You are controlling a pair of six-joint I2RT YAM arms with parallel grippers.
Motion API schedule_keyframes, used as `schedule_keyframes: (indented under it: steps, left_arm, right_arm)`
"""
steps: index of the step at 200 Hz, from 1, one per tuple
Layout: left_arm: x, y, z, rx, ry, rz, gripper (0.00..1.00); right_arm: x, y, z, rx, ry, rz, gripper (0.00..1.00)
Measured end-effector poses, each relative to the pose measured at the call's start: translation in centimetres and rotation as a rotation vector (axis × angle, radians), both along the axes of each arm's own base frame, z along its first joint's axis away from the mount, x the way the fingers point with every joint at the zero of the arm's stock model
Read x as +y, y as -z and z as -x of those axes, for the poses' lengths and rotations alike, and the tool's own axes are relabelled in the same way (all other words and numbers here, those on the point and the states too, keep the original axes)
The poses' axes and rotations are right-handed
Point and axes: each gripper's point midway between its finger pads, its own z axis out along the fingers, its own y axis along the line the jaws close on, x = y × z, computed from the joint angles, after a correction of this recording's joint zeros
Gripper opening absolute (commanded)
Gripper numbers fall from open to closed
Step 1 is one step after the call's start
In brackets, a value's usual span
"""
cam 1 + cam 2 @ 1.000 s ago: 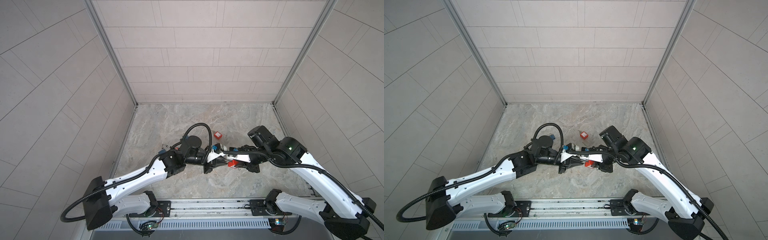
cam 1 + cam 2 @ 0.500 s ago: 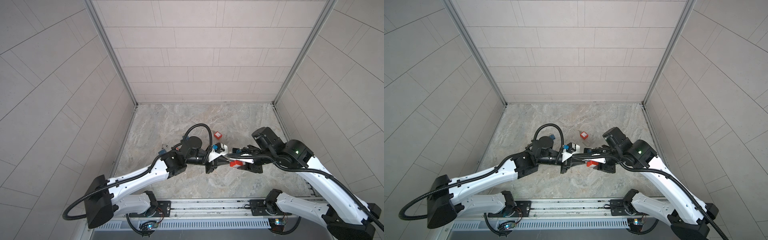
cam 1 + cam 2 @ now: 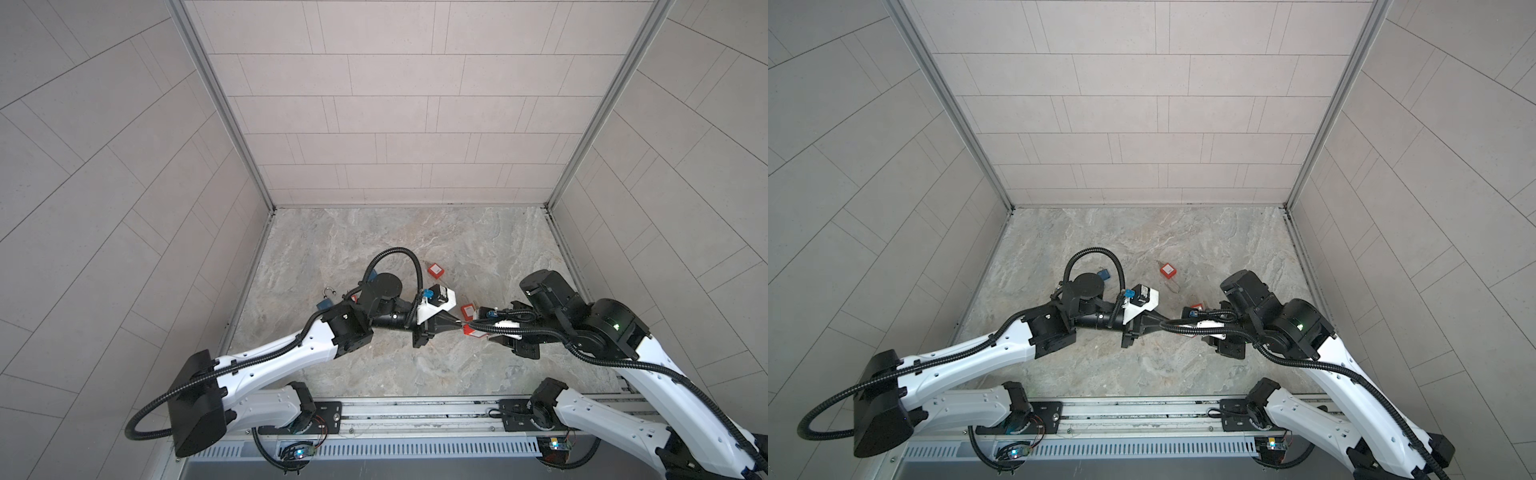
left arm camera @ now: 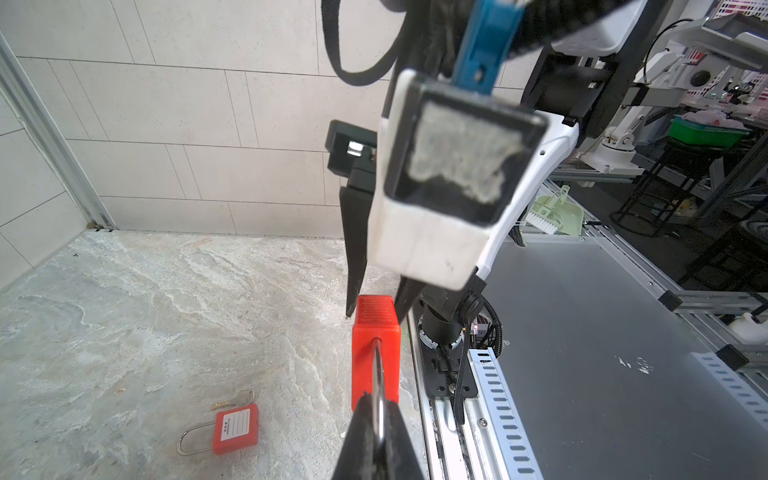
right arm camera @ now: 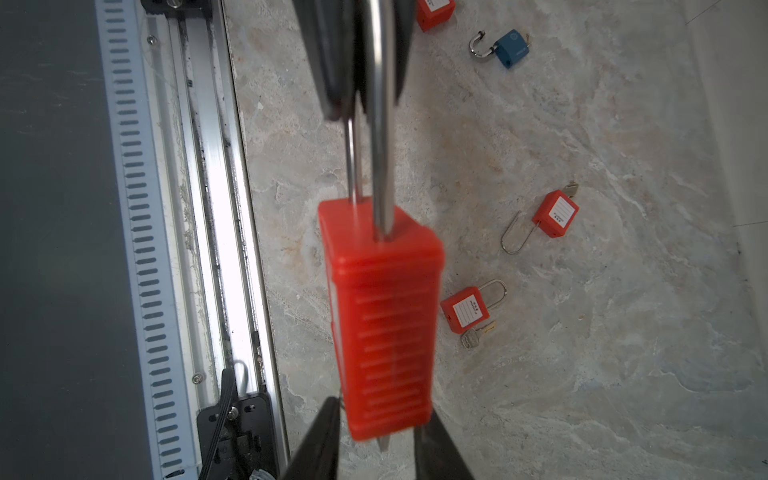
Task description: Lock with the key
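**Lock (image 5: 382,324) held off the counter (image 5: 582,374) between my two sets of fingers**

The lock is red with a ribbed side. It is in the air above the front of the counter, close to the rail (image 5: 166,208). In a top view the lock (image 3: 468,331) shows mid-scene, between my two arms.

My left fingers (image 4: 363,428) are closed tight on its shackle (image 5: 380,145), pinching the steel bow near its top. The body points away from them, toward my right fingers (image 5: 328,432).

My right fingers are part-way open, one on each side of the body's far end. I cannot tell whether they press on it. A metal tip (image 5: 382,445) pokes out of that end between them, too blurred for me to say what it is.

Other locks lie flat on the counter, well apart from mine and from each other. A second red lock (image 5: 469,309) has its shackle closed and a key (image 5: 473,337) at its base. A third red lock (image 5: 555,214) has a long shackle that looks open on one leg. A blue lock (image 5: 511,49) lies farthest off, its shackle hooked open.
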Motion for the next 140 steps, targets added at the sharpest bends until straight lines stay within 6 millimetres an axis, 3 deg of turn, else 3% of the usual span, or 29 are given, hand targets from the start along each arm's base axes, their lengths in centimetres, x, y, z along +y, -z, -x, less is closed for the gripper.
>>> schedule_keyframes:
  steps: [75,140]
  left_arm:
    - [0.25,-0.07,0.11,-0.009,-0.008,0.003,0.00]
    - [0.83,-0.27,0.11,-0.045,-0.027,0.018,0.00]
  right_arm:
    - [0.56,0.03,0.25,0.022,-0.009,-0.031,0.07]
    - [0.75,0.08,0.65,-0.001,-0.056,-0.045,0.00]
